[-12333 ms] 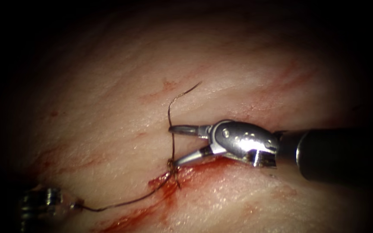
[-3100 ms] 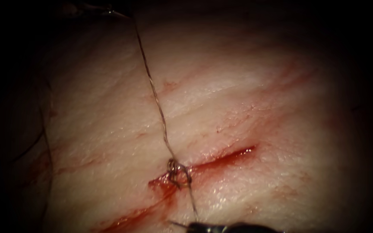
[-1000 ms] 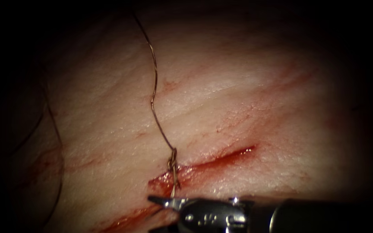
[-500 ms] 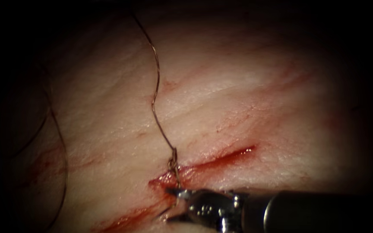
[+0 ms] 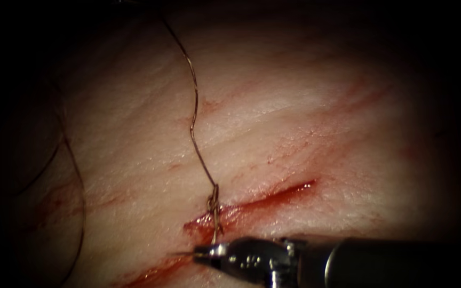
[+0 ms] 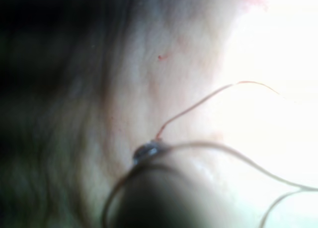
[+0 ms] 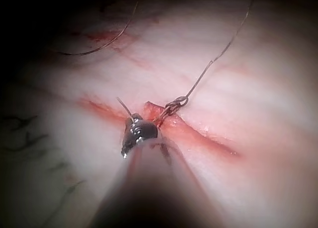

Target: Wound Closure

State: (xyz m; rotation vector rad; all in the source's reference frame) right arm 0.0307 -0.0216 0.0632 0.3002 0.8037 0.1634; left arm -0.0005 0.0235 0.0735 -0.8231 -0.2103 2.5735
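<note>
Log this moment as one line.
right tool: shut on thread below knot | left tool: holds thread | needle: unseen | cut: partly open

Endoscope: above and in front, looking down on the cut (image 5: 252, 205) in the tissue (image 5: 294, 117).
Left wrist: very close along its shaft, facing the tissue.
Right wrist: close behind the right tool (image 7: 130, 133).
Shared: knot (image 5: 213, 201), thread (image 5: 193, 114), cut.

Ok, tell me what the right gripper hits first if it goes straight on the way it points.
Its tip points to the picture's left. The right gripper, shut on the thread under the knot, would probably brush tissue first, then the slack thread loop farther left; depth is unclear.
</note>
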